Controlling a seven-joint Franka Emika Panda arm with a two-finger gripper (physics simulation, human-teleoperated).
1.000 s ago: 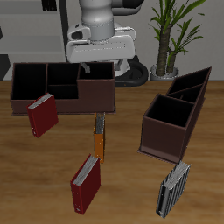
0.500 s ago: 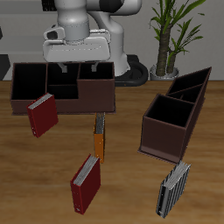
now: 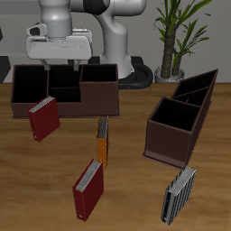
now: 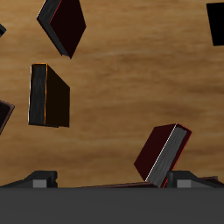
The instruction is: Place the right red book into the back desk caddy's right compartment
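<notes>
nearest the worktop's front edge stand a grey-and-black striped book and one red book, both upright on the wood. a little farther back, between that red book and the back desk caddy, a thin orange book stands on edge. beside it, toward the plant side, sits the shorter caddy with slanted-top walls.

next comes the right red book, a dark red hardcover leaning tilted just in front of the long caddy's front wall, below its right compartment. whether it touches the wall i cannot tell. in the wrist view it shows as a tilted red book with pale page edges.

that end bay looks dark and empty, so to my eye nothing of the placing is done; the book is ungrasped.

farthest back, the pincer hangs above the long caddy, over the bays near the right compartment. its fingers point down with a clear gap between them, holding nothing. what is left, i judge, is the whole job: come down to the book, grip it, lift, and set it into the bay.
</notes>
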